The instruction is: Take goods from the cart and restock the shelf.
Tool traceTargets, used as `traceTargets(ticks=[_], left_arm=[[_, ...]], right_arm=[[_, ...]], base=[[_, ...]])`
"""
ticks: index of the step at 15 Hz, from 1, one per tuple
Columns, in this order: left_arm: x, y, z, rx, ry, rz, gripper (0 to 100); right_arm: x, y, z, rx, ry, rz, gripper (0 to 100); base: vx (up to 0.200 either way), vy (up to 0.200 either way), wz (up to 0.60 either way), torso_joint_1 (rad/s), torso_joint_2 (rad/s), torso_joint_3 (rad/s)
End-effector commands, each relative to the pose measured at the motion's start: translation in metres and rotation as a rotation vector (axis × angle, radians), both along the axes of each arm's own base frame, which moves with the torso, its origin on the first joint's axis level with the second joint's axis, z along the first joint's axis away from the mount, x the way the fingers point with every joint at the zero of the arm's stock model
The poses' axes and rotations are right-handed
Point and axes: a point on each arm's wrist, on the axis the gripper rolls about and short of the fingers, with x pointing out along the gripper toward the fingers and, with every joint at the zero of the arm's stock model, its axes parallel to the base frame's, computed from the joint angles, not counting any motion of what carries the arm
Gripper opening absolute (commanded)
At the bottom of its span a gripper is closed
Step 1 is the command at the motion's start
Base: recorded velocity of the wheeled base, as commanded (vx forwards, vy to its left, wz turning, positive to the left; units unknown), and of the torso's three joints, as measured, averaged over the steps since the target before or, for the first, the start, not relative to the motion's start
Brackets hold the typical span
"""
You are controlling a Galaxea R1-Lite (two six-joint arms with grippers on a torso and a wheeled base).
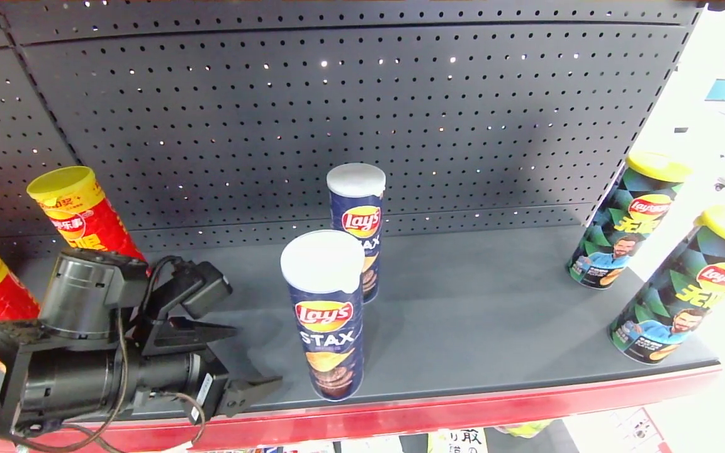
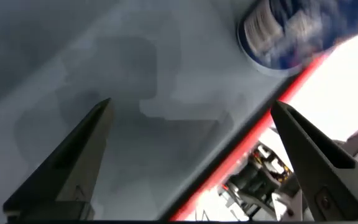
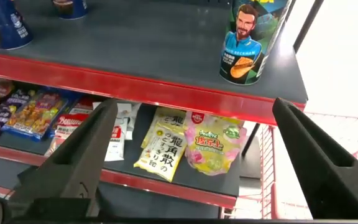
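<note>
Two dark blue chip cans with white lids stand mid-shelf, one near the front edge and one behind it. My left gripper hovers over the shelf's front edge, just left of the front can, open with nothing between its fingers. In the left wrist view the left gripper spans bare shelf, with the front can's base beyond one fingertip. My right gripper is open and empty, held below and in front of the shelf, facing the snack packets on the lower shelf.
Red cans with yellow lids stand at the shelf's left, two green cans at its right end. The shelf has a red front lip and a perforated back wall. Snack packets fill the lower shelf.
</note>
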Motion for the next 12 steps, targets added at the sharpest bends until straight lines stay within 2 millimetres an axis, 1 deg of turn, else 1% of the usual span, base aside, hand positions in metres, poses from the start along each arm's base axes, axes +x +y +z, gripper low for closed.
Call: traceTargets(ticks=[1,3,4,7,12], left_arm=[[0.013,-0.006,-0.001,0.004,0.004,-0.002,100],[0.02,-0.009,0.0,0.011,-0.003,0.007,100],[0.021,-0.014,0.001,0.011,-0.009,-0.002,100],[0.027,-0.018,0.003,0.008,-0.016,-0.006,100],[0.03,-0.024,0.003,0.007,-0.016,-0.021,100]], right_arm=[[0.0,0.0,-0.001,-0.003,0.006,0.0,100],[0.0,0.0,-0.001,-0.001,0.008,0.0,100],[0.0,0.0,-0.001,-0.001,0.008,0.0,100],[0.001,0.0,-0.003,-0.002,0.013,0.0,100],[0.001,0.0,-0.003,-0.003,0.014,0.0,100]], base=[[0.0,0.0,0.0,0.0,0.0,0.0],[0.0,0.0,0.0,0.0,0.0,0.0],[0.0,0.0,0.0,0.0,0.0,0.0],[0.0,0.0,0.0,0.0,0.0,0.0],[0.0,0.0,0.0,0.0,0.0,0.0]])
